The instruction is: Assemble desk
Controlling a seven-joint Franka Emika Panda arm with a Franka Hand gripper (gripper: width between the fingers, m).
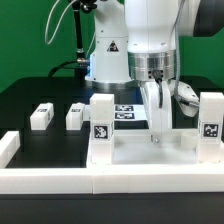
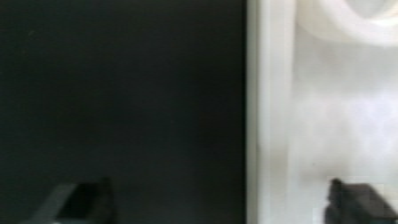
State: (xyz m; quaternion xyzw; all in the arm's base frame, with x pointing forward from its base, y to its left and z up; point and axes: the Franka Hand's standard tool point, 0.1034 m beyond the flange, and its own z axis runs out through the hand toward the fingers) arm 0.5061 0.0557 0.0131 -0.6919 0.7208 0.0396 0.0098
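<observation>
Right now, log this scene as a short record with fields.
gripper: open, low over the desk panel
upright legs: two, at the panel's ends
loose legs: two, lying on the table, exterior view's left
marker board: behind the panel

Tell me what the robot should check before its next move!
1. Gripper open: ok, its fingers are wide apart in the wrist view.
2. Desk panel lying flat: ok.
3. Standing legs upright, one at the exterior view's left, one at its right: ok.
4. Standing legs fully seated: cannot tell.
5. Loose legs apart on the table, nothing on them: ok.
6. Gripper touching the panel: cannot tell.
</observation>
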